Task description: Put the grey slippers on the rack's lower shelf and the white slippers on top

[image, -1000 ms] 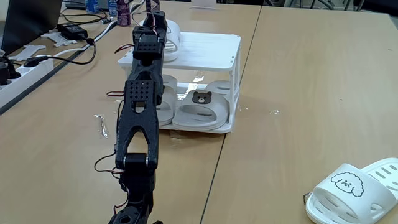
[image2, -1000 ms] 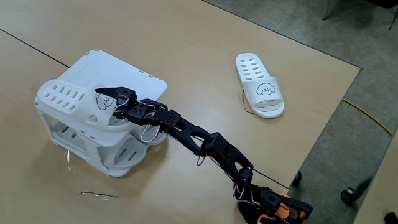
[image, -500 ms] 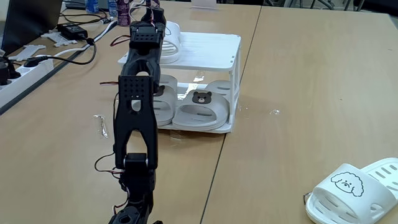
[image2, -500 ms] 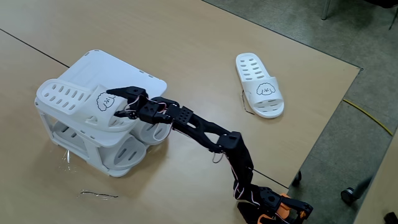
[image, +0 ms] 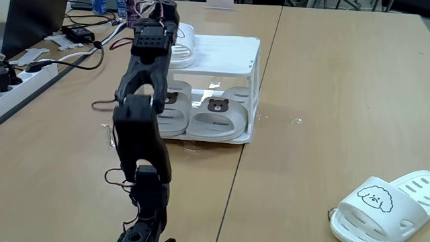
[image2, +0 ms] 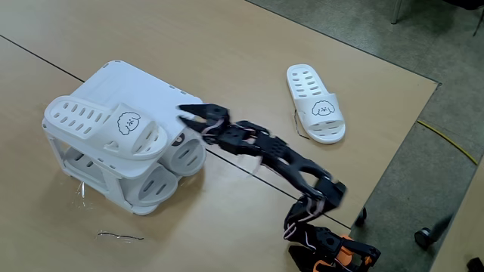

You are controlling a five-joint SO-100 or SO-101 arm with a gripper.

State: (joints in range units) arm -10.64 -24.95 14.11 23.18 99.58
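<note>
The arm has folded back since the earlier frames, and its jaws (image2: 190, 115) now hang clear of the white slipper (image2: 106, 125) they were at before, just beside the near corner of the rack (image2: 144, 83). The jaws stand slightly parted and hold nothing. In the low fixed view the jaws (image: 163, 8) sit high above the rack's (image: 232, 50) left end.

There are two white slippers. One lies on the top (image2: 132, 79) of the rack, along its left edge in the high fixed view, puppy face toward the jaws and just beside them; the low view shows it (image: 183, 42) behind the arm. The other white slipper (image2: 316, 103) lies on the desk (image2: 249, 45) well apart from the jaws, to their right in the high view, and at the lower right corner in the low view (image: 383, 205).

Two grey slippers (image: 216, 115) lie side by side on the lower shelf (image: 213, 137), below the jaws, with the left one (image: 170, 113) partly hidden by the arm.
</note>
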